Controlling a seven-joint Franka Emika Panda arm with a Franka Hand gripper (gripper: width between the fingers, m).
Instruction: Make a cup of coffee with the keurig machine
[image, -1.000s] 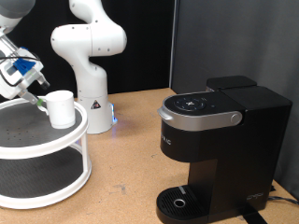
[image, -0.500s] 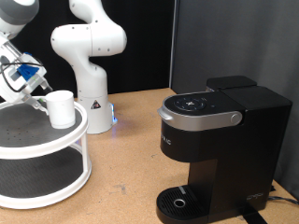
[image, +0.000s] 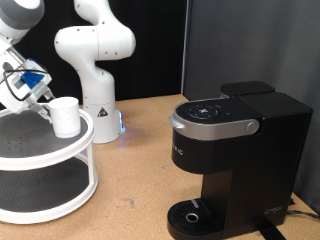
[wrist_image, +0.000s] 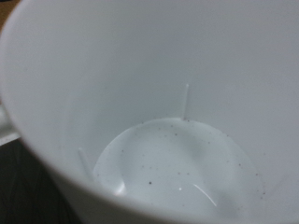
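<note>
Up close, the cup (wrist_image: 159, 121) fills the wrist view (jaw state hidden).

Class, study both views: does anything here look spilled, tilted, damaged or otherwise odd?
Nothing is spilled or tipped. The cup stands upright on the top tier of the white round shelf, with the tool right beside it. The only oddity: the wrist view shows small dark specks on the cup's inside bottom. The keurig machine stands closed.

Robotics lab, second white robot arm (image: 88, 50) on wooden bench (image: 140, 170), black backdrop curtain (image: 225, 40)
</note>
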